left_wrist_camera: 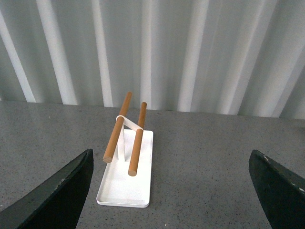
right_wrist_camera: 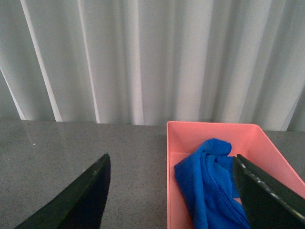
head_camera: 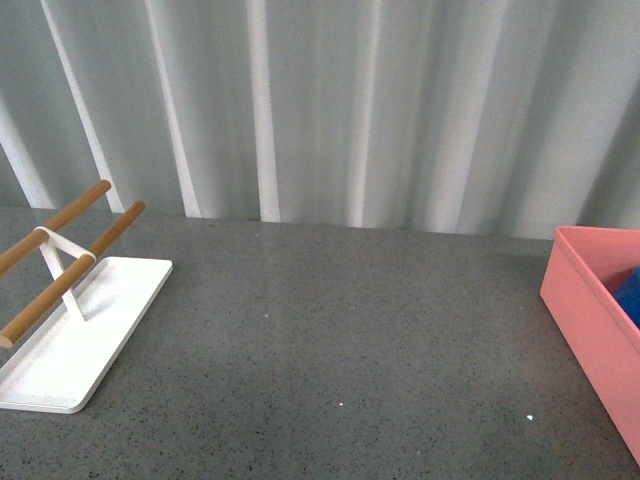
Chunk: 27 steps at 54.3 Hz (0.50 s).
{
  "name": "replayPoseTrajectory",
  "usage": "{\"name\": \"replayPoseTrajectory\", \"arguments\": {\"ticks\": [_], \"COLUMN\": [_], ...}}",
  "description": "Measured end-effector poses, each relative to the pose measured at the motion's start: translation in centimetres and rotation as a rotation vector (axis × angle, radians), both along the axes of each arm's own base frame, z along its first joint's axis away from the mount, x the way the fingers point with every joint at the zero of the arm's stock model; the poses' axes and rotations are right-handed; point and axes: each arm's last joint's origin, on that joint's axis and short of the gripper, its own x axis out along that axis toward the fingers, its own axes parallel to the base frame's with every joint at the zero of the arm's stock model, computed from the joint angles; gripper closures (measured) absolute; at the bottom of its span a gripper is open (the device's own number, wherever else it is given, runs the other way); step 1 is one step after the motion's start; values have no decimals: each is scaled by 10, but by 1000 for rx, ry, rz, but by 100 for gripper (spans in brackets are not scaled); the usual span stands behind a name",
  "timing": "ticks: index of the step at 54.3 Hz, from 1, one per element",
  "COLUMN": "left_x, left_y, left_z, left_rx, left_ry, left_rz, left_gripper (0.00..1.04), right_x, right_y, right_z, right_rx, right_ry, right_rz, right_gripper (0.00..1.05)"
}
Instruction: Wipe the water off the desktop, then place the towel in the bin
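Note:
The blue towel (right_wrist_camera: pixel 205 183) lies crumpled inside the salmon-pink bin (right_wrist_camera: pixel 190 131). In the front view the bin (head_camera: pixel 590 330) stands at the right edge of the dark grey speckled desktop (head_camera: pixel 330 330), with a bit of the towel (head_camera: pixel 630 295) showing inside. My right gripper (right_wrist_camera: pixel 174 191) is open and empty above the bin's near left wall, apart from the towel. My left gripper (left_wrist_camera: pixel 174 191) is open and empty above the desktop (left_wrist_camera: pixel 205 157), near the white tray. Neither arm shows in the front view.
A flat white tray (head_camera: pixel 85 340) with two wooden rods (head_camera: pixel 70 270) stands at the desktop's left; it also shows in the left wrist view (left_wrist_camera: pixel 126 183). A pale pleated curtain (head_camera: pixel 330 110) hangs behind the desktop.

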Motion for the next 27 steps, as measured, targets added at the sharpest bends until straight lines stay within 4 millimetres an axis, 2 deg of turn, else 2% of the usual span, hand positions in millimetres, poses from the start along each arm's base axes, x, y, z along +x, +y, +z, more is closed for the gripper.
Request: {"name": "replayPoseTrajectory", "arguments": {"ticks": [7, 27], "left_x": [0, 0], "left_y": [0, 0], "left_z": [0, 0], "left_rx": [0, 0], "left_ry": [0, 0], "left_rz": [0, 0], "left_gripper": [7, 7], "right_x": [0, 0], "right_y": [0, 0], "right_z": [0, 0], "right_rx": [1, 1], "right_ry": [0, 0], "right_rz": [0, 0], "right_gripper": [6, 7]}}
